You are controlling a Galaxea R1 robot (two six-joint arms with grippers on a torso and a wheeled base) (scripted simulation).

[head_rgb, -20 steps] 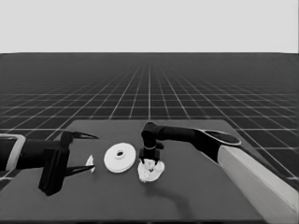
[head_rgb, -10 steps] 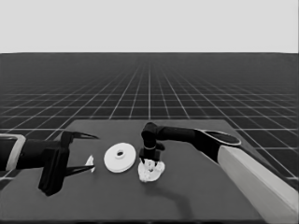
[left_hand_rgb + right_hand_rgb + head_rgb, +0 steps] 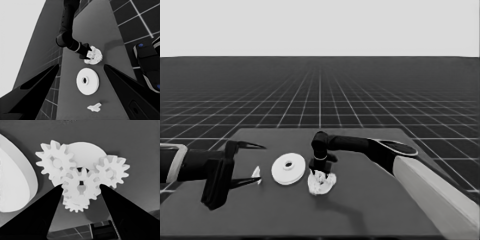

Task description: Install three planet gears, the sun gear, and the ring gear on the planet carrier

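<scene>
— What changed in the last second?
— Almost nothing. Your right gripper (image 3: 319, 171) still sits on the smaller round part (image 3: 85, 152), at the sun gear (image 3: 81, 188) among three planet gears (image 3: 55, 163). Whether it grips or has let go, I cannot tell.
— What's left?
— Probably the larger round part (image 3: 288, 168), just beside. Your left gripper (image 3: 250, 165) waits wide open, empty.

Matt white gears (image 3: 81, 186), smooth matt dark table (image 3: 400, 210).
</scene>
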